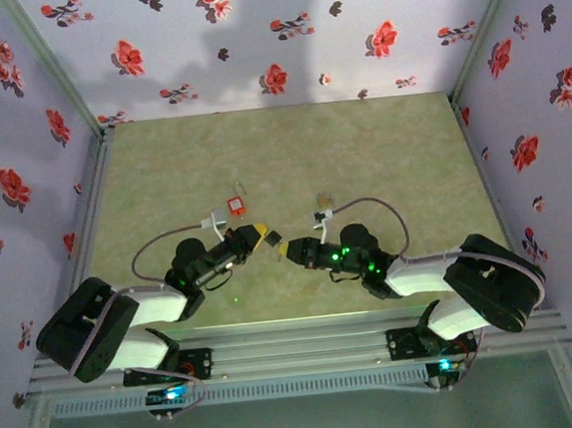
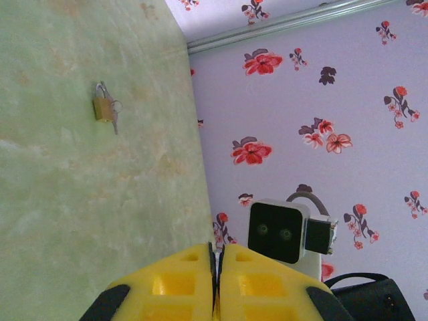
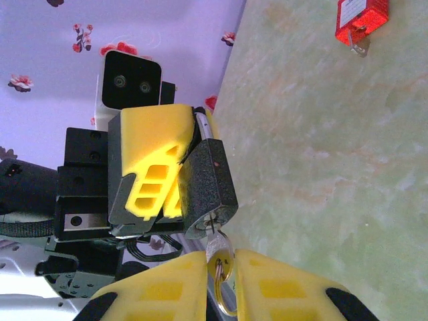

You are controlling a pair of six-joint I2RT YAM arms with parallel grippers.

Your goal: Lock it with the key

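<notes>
Now L gripper (image 2: pixel 215 267) clamps black padlock (image 3: pixel 210 184), R gripper (image 3: pixel 221 281) narrow round its key (image 3: pixel 218 251), grip unclear.

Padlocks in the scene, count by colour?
red padlock: 1
brass padlock: 1
black padlock, key in it: 1
total: 3

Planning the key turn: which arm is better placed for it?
Right: the right claw flanks the small silver key inserted in the black metal padlock, which the left claw holds.
</notes>
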